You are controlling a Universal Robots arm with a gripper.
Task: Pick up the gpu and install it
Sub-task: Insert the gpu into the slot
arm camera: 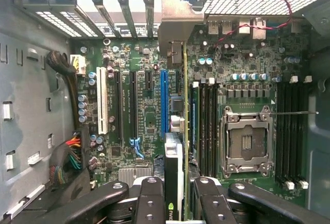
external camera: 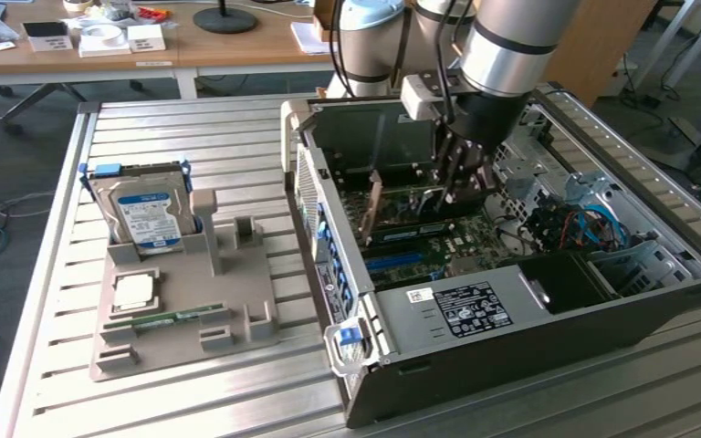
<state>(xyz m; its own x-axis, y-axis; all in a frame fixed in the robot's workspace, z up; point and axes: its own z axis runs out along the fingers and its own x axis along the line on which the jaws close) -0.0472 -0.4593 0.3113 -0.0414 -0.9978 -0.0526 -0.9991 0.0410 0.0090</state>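
The jaws were closed partway and squeezed the gpu (arm camera: pixel 175 157) between 2 black fingers (arm camera: pixel 149 198). The gpu stood on its thin edge inside the open computer case (external camera: pixel 473 365), right over the green board (arm camera: pixel 247 54), by the case's back edge.

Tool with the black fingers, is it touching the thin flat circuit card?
Touching. In the wrist view the tool has a black finger against each side of the thin flat circuit card, seen edge-on.
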